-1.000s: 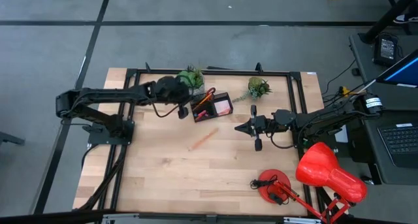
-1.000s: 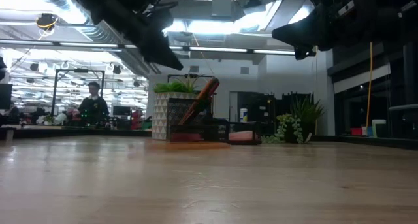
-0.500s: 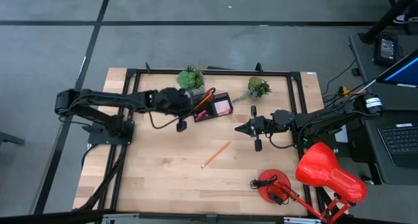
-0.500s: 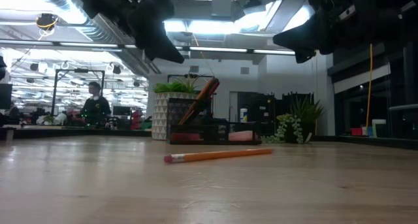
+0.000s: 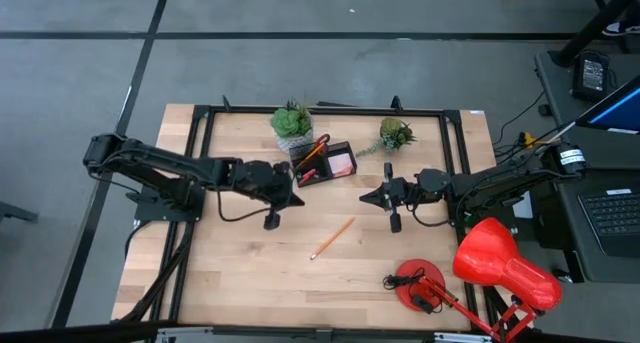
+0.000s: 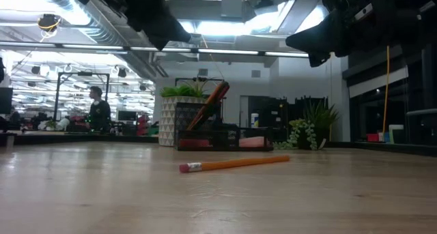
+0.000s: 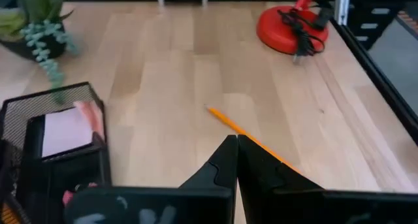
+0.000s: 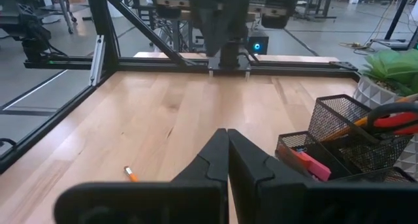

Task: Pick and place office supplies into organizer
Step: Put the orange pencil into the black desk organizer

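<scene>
The left gripper (image 5: 297,198), fingers pressed together and empty, has drawn back from the organizer (image 5: 324,163). The pencil (image 5: 331,237) lies loose beyond it. The right gripper (image 5: 366,196) hangs unchanged, pressed together.

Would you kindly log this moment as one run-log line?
left gripper: shut, empty, near organizer | right gripper: shut, empty, waiting | orange pencil: loose on table | scissors: in organizer
</scene>
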`<state>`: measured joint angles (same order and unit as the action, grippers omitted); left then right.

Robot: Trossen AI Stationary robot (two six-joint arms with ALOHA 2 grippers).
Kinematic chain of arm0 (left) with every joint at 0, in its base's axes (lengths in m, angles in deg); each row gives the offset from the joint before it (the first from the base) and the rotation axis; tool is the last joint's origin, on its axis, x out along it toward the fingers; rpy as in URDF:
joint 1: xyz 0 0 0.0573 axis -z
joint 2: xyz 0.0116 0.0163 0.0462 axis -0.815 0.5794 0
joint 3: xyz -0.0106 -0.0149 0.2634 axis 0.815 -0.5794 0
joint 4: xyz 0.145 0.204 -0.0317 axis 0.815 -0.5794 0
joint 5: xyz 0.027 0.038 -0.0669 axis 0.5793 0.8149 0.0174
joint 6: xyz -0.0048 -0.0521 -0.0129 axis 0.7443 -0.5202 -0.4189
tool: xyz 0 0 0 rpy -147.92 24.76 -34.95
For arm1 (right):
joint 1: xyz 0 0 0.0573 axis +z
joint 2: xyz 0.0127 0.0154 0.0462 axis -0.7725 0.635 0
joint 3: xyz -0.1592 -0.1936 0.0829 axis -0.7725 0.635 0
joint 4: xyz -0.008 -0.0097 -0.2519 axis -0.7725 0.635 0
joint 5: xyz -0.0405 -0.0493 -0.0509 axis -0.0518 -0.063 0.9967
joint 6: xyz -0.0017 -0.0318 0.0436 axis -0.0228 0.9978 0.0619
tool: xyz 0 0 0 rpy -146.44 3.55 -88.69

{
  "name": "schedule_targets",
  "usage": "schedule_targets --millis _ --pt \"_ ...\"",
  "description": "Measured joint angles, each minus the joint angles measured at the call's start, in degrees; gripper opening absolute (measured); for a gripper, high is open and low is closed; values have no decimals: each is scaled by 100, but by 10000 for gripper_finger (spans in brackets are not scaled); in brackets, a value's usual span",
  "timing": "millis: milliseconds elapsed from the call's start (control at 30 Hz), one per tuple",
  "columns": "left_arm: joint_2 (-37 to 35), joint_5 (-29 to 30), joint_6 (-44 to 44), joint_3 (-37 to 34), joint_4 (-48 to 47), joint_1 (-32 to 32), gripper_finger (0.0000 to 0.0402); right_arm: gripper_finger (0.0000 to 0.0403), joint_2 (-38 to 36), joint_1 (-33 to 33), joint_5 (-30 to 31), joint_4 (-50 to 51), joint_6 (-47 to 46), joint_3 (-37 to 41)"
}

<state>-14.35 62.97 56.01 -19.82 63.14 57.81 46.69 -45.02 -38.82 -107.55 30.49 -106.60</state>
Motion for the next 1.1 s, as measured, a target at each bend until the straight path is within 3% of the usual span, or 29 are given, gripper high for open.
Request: schedule_targets --millis 300,533,700,867,1100 --pt "2 159 -162 0 -95 282 4 7 0 2 -72 100 -107 -31" --pt "4 310 490 0 -203 399 2 7 300 199 -192 3175 -118 -1593" --pt "4 490 857 -34 70 397 1 7 897 339 -203 4627 184 -2748" --pt "-235 494 895 -692 867 318 1 7 1551 385 -205 5309 218 -3487" --pt "-1181 707 565 -1824 1760 311 2 8 2457 583 -215 6188 588 -4479"
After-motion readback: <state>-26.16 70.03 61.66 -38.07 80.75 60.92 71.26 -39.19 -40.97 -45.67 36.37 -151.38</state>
